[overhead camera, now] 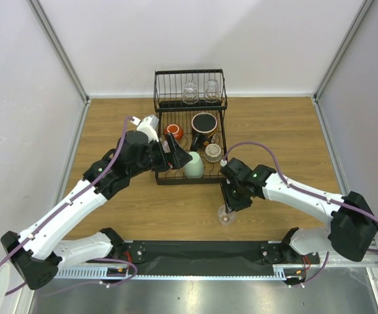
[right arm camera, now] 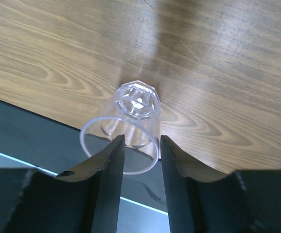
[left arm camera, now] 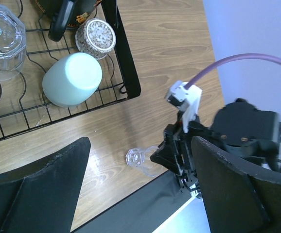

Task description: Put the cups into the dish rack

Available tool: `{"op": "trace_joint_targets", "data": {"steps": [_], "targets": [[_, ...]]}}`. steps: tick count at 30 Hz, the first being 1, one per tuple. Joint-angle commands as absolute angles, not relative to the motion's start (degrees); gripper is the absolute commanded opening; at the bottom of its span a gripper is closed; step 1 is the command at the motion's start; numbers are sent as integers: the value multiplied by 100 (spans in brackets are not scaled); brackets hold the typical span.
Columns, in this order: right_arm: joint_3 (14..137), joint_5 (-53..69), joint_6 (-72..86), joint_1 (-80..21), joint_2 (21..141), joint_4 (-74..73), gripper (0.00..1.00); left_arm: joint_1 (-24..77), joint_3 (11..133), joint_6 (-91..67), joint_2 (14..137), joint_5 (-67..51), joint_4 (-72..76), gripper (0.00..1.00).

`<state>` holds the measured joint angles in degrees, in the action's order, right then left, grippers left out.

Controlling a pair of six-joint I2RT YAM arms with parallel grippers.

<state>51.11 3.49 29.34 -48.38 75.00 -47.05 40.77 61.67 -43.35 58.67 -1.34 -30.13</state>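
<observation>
- Wooden table (overhead camera: 280, 131), rack (overhead camera: 157, 140) at its far side; clear glass (right arm camera: 133, 104) lies on bare wood, faint from overhead.
- Right gripper (right arm camera: 141, 160) narrowly parted at its rim; grip unclear.
- Left gripper (overhead camera: 178, 155) gapes empty beside rack's green cup (left arm camera: 72, 78).

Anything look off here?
One clear tumbler sits outside the dish rack, on the table by the black mat, with the right pincer straddling its rim. In the rack, the mint-green cup rests tilted at the near edge, not upright. No spills or breakage visible.
</observation>
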Motion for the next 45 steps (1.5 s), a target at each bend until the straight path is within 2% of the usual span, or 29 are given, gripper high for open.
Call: {"op": "trace_joint_targets", "data": {"steps": [1,5,6,8,9,12,19,24,28,35,42,45], "targets": [[5028,282,2892,-4895,7576,-4526,39,4043,6451,-4316,5757,-220,-2944,90],[5036,229,2874,-4896,7576,-4535,28,4043,6495,-4245,5766,-334,-2778,91],[5071,220,2874,-4896,7585,-4544,21,4043,6486,-4245,5757,-438,-2716,91],[5185,141,2865,-4904,7585,-4597,15,4043,6530,-4245,5783,-536,-2524,91],[5238,115,2874,-4904,7585,-4614,9,4043,6582,-4245,5792,-597,-2488,92],[5457,70,2839,-4896,7655,-4623,0,4043,6749,-4298,5880,-545,-2513,97],[6669,-219,2558,-4887,7805,-4886,0,4025,7707,-4604,6108,-27,-2971,100],[7882,-562,2242,-4852,7638,-4948,0,3666,7568,-5421,5959,-447,-2585,98],[8760,-598,2057,-4773,7419,-4659,0,3261,7050,-6335,5845,-1045,-1639,97],[9228,104,2118,-4360,7146,-4000,0,3225,6618,-7303,5906,-1380,-335,98],[8965,290,2285,-4166,6759,-3095,0,3217,6390,-8190,6082,-1652,527,98],[8886,220,2303,-4140,6610,-2936,0,3217,6294,-8629,6205,-1749,658,93]]}}
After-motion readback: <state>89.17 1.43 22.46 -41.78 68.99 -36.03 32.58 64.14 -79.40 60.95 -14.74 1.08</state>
